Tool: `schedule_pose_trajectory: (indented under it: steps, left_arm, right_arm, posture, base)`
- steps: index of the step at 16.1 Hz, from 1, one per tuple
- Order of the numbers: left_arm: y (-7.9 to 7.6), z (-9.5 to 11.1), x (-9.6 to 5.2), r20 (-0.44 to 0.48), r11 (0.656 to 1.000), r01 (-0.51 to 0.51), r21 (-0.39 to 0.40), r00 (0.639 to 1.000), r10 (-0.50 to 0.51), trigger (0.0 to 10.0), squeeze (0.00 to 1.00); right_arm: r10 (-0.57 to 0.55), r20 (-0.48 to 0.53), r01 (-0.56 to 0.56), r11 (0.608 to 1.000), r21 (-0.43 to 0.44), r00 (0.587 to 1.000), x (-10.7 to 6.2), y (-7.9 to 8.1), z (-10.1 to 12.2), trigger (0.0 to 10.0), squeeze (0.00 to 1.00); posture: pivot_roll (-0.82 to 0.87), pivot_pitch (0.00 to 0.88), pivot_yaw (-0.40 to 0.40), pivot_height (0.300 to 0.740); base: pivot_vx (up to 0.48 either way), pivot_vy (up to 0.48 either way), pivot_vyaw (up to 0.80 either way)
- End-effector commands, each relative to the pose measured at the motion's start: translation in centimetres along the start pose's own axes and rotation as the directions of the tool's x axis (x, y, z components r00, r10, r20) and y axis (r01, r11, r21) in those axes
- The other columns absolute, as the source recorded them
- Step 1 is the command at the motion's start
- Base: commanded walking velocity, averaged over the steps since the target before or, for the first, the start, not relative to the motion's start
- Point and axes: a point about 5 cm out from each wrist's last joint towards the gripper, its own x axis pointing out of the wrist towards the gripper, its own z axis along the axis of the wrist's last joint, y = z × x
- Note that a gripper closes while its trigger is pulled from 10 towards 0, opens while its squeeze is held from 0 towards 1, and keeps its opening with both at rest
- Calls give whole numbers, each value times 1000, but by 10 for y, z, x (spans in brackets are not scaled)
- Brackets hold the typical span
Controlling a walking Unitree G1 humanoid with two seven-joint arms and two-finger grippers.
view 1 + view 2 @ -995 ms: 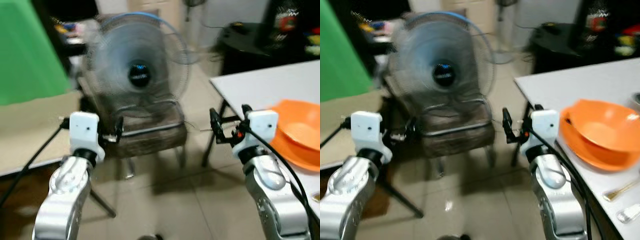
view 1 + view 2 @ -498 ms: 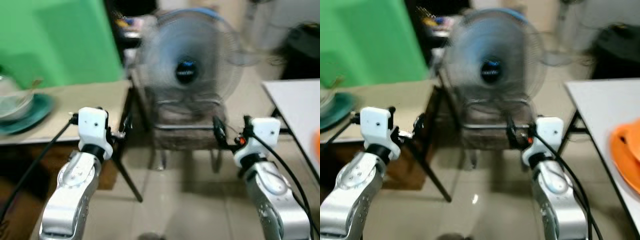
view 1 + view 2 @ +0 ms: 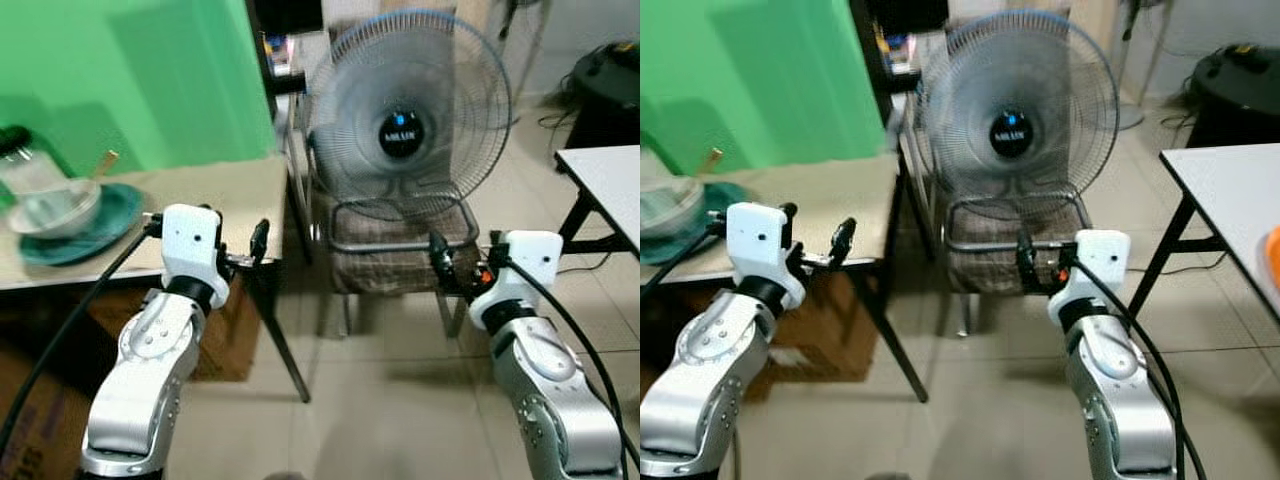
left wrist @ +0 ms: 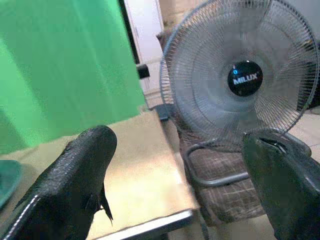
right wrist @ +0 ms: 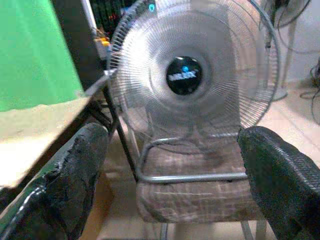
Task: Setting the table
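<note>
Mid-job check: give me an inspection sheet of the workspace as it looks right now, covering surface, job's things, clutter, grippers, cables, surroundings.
Surface: beige table on the robot's left; corner of a white table on its right.
Job's things: glass bowl with a utensil resting in it, sitting on a teal plate on the beige table; orange edge on the white table.
Clutter: cardboard box under the beige table.
Grippers: left gripper open, empty, by the beige table's edge; right gripper open, empty, before the chair.
Cables: black cable along the left arm, another along the right.
Surroundings: fan on a plaid chair, green backdrop, tiled floor.
</note>
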Motion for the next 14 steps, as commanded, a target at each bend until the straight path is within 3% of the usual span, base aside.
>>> schedule_pose_trajectory:
  steps: [1,3,6,12,14]
  left_arm:
    - [12,-5,-3,-26,999,-47,4,999,48,10000,0]
    - [19,0,-3,-20,996,-89,-7,996,89,10000,0]
    - [15,-4,-8,-25,996,-84,-3,996,84,10000,0]
    - [9,-1,-13,-1,999,-40,0,999,40,10000,0]
    - [9,-4,-15,-9,999,-32,1,999,32,10000,0]
  right_arm:
    - [64,-12,-64,998,9,998,0,9,-3,10000,1000]
    - [127,-6,-127,992,22,992,2,17,2,10000,1000]
    - [214,-15,-213,977,31,977,3,26,-1,10000,1000]
    - [272,-6,-271,961,51,962,6,29,-1,10000,1000]
    - [285,-2,-285,957,62,958,5,31,-1,10000,1000]
  posture:
    - [93,0,120,740]
    - [101,0,113,740]
    - [105,0,111,740]
    - [131,0,90,740]
    - [126,0,96,740]
  base:
    - [0,240,0]
    - [0,0,800]
    - [0,0,800]
    - [0,0,789]
    - [276,0,753]
